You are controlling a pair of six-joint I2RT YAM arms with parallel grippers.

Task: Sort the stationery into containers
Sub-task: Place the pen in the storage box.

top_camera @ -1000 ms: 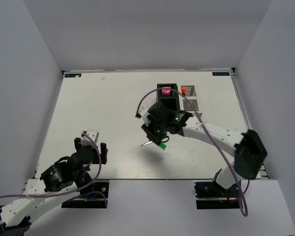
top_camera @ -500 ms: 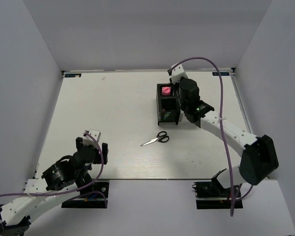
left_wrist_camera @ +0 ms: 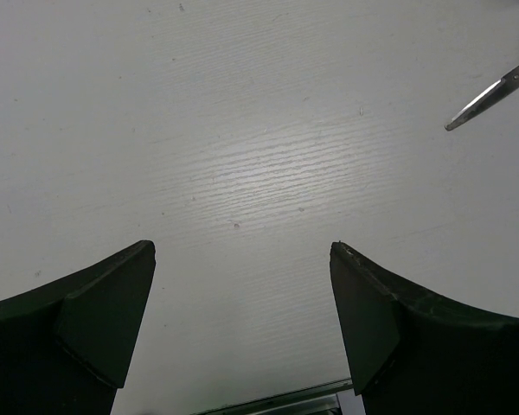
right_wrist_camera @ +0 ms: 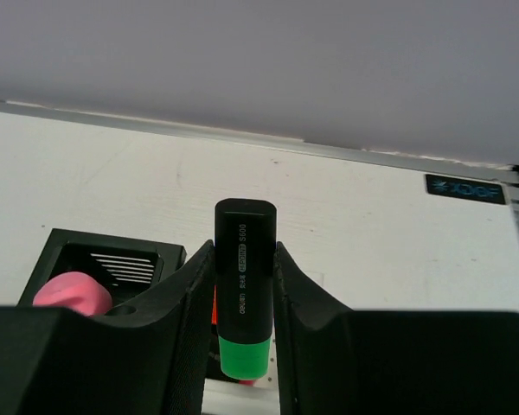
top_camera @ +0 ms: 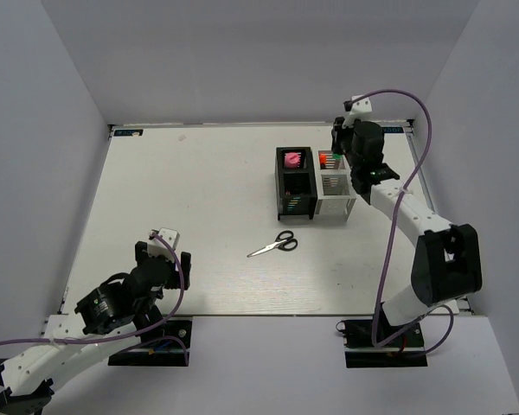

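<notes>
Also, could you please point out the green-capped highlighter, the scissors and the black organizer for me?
green-capped highlighter (right_wrist_camera: 244, 277): right wrist view, on its black body.
scissors (top_camera: 273, 246): top external view, near the pivot.
black organizer (top_camera: 279, 183): top external view, on its left wall.

Lab test booth; white table (top_camera: 199, 194) boxed by plain grey walls (top_camera: 259, 60).
</notes>
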